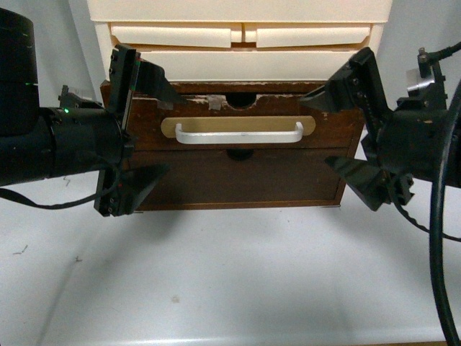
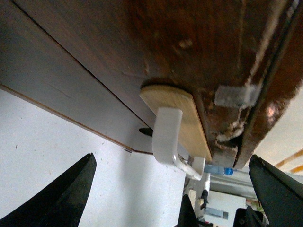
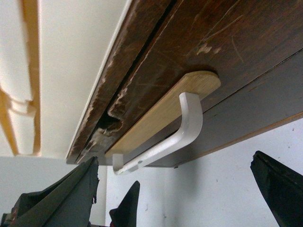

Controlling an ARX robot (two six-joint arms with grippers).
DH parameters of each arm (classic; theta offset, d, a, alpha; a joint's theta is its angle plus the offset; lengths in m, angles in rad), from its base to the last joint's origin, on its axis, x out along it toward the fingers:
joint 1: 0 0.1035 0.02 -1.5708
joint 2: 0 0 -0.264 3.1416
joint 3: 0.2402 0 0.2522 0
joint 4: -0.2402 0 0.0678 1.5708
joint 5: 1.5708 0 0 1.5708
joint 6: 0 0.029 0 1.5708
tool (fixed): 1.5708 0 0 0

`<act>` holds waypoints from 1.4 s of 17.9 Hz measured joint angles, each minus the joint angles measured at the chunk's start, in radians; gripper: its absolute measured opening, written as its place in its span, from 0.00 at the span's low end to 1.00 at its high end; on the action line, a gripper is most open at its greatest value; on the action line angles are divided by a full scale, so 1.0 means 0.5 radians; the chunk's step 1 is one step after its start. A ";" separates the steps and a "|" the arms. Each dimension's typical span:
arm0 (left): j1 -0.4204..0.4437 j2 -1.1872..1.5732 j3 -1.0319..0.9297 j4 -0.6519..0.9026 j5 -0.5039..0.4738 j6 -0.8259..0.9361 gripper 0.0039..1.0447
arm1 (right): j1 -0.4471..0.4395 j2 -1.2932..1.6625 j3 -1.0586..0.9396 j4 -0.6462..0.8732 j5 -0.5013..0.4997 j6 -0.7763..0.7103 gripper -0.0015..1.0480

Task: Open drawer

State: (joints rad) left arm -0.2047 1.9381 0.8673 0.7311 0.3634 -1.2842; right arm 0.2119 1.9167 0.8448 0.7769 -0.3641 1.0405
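A: Right, both arms are in close. The drawer [image 1: 281, 108] sits dead ahead at twelve o'clock on the desk [image 1: 230, 274], dark wood, with a chipped top edge and a scrap of grey tape [image 1: 216, 101].

B: And the tools?

A: The left tool [image 1: 176, 135] hangs at the nine o'clock end of the white handle [image 1: 238, 135], the right tool [image 1: 313, 128] at the three o'clock end. Both are spread wide, opened top-to-bottom across the bar line, holding nothing.

B: So no grip yet?

A: None that I see. In both wrist views the bar stands free off its tan plate [image 1: 238, 122], with the black tool tips well out to either side. I'd call this the reach-in, before the grasp.

B: What does the next move need?

A: Both tools sliding inward until they bracket the bar, closing down on it, then a straight pull toward six o'clock. Pull crooked and a wide, shallow drawer like this probably binds.

B: Anything inside?

A: Can't say. The front looks shut, or near enough, with only a dark slit showing along the top edge. The plain panel [image 1: 238, 180] below it at six o'clock has no handle. The cream plastic drawers [image 1: 238, 36] above at twelve are shut too, contents hidden.
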 joint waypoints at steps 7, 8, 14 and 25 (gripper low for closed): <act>-0.047 0.128 0.144 -0.005 0.008 -0.040 0.94 | 0.061 0.227 0.314 -0.221 0.210 0.033 0.94; -0.061 0.133 0.142 0.008 0.008 -0.045 0.94 | 0.064 0.240 0.330 -0.233 0.229 0.034 0.94; -0.093 0.196 0.134 -0.013 0.032 -0.037 0.93 | 0.081 0.336 0.404 -0.333 0.317 0.034 0.91; -0.039 0.220 0.167 0.045 0.111 -0.094 0.15 | 0.152 0.342 0.481 -0.340 0.326 0.140 0.16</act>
State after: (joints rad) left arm -0.2241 2.0483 0.9508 0.7536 0.4191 -1.3312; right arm 0.2878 2.0876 1.0855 0.6067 -0.2012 1.1103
